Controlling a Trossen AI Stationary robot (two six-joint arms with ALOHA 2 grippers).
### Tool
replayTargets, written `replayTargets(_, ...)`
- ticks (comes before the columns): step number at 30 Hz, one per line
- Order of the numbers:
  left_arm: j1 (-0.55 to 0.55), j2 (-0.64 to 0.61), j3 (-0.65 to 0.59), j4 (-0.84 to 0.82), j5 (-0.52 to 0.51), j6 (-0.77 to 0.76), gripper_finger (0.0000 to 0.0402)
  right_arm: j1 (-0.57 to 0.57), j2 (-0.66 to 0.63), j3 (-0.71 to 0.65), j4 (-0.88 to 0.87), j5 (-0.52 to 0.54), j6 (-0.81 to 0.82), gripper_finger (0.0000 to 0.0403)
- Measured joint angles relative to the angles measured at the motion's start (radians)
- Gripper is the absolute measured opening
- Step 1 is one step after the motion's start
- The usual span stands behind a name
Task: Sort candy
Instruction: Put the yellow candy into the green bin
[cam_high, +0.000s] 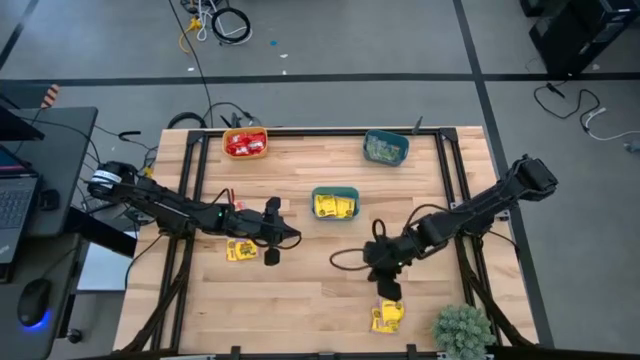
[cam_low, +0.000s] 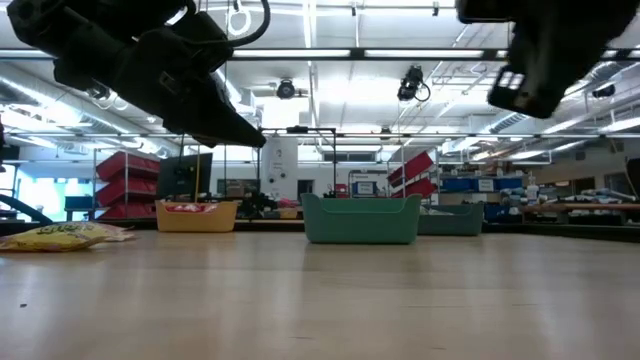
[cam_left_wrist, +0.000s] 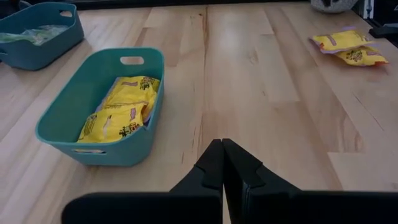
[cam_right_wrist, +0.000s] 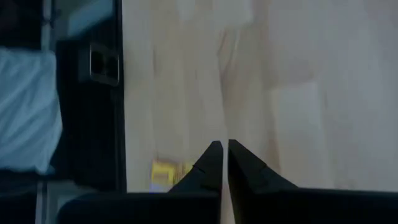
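Yellow candy (cam_high: 387, 316) lies at the table's near edge toward its right corner, just beside my right gripper (cam_high: 388, 291), whose fingers are closed on nothing. Left gripper (cam_high: 271, 257), also closed empty, is farther off.

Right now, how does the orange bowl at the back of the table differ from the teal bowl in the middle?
The orange bowl holds red candy packets; the middle teal bowl holds yellow candy packets. The orange bowl sits at the table's back edge on the left arm's side; the teal bowl sits near the centre, between both arms. Both are small rectangular tubs, upright on the wooden table.
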Motion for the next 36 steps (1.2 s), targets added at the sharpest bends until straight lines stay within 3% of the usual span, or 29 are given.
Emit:
replayTargets(4, 0.000, 0.000, 0.000, -0.014, 0.000, 0.001, 0.0001, 0.049, 0.028, -0.001, -0.048, -0.029, 0.017, 0.0048)
replayTargets(12, 0.000, 0.000, 0.000, -0.020, 0.000, 0.002, 0.0001, 0.123, 0.160, -0.002, -0.042, -0.041, 0.019, 0.0167)
replayTargets(16, 0.000, 0.000, 0.000, -0.024, 0.000, 0.001, 0.0001, 0.119, 0.225, -0.002, -0.020, -0.069, 0.009, 0.0187)
replayTargets(21, 0.000, 0.000, 0.000, -0.037, 0.000, 0.001, 0.0001, 0.120, 0.277, -0.002, 0.028, -0.152, -0.011, 0.0150)
replayTargets(28, 0.000, 0.000, 0.000, -0.038, 0.000, 0.001, 0.0001, 0.118, 0.304, -0.002, 0.042, -0.194, -0.047, 0.0019)
replayTargets(36, 0.000, 0.000, 0.000, -0.042, 0.000, 0.000, 0.0001, 0.107, 0.260, -0.002, 0.025, -0.150, -0.055, 0.0001)
